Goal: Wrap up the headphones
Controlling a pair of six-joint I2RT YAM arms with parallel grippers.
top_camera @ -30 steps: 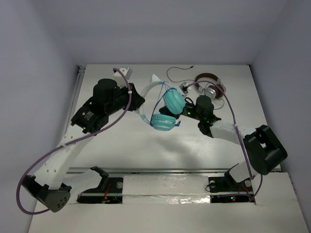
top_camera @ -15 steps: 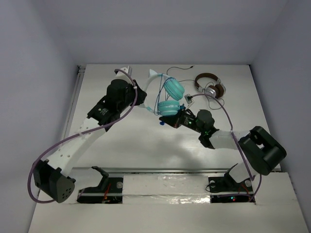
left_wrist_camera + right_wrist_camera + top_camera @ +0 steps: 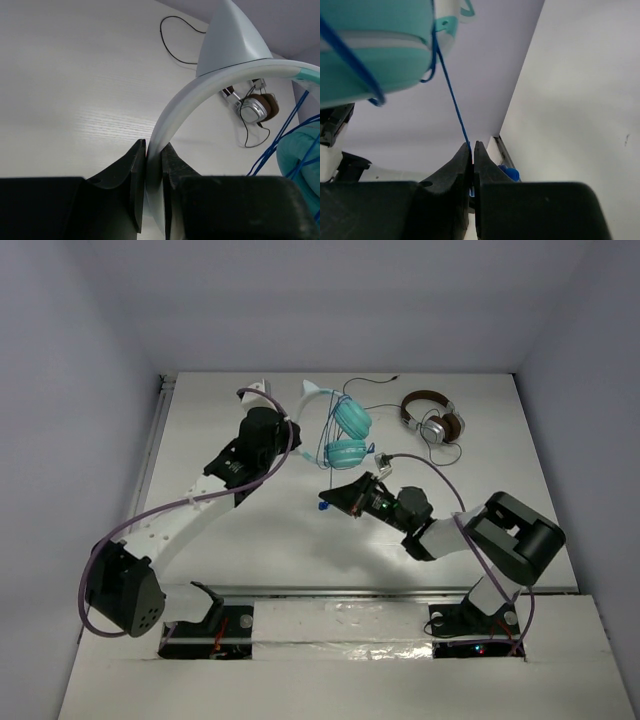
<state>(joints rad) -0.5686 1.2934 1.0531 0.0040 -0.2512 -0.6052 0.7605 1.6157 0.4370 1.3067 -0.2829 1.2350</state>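
1. Left gripper [image 3: 154, 148], upper left-centre of the top view, is clamped on the white headband [image 3: 200, 95].
2. Headphones [image 3: 346, 436] are upper centre, apparently lifted, cups hanging below the band.
3. Blue cable [image 3: 452, 95] runs taut, down-left from the cups.
4. Right gripper [image 3: 338, 498], centre frame, is pinched on the cable just below the cups. It's the nearer arm for the next loop.
5. Brown headphones [image 3: 432, 418] are upper right, well apart.

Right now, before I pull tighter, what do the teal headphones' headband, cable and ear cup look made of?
Headband: likely hard plastic, smooth pale satin surface with soft sheen. Cable: thin blue strand, probably plastic-sheathed wire, drawn straight. Ear cup: matte teal, seemingly plastic; padding material unclear.
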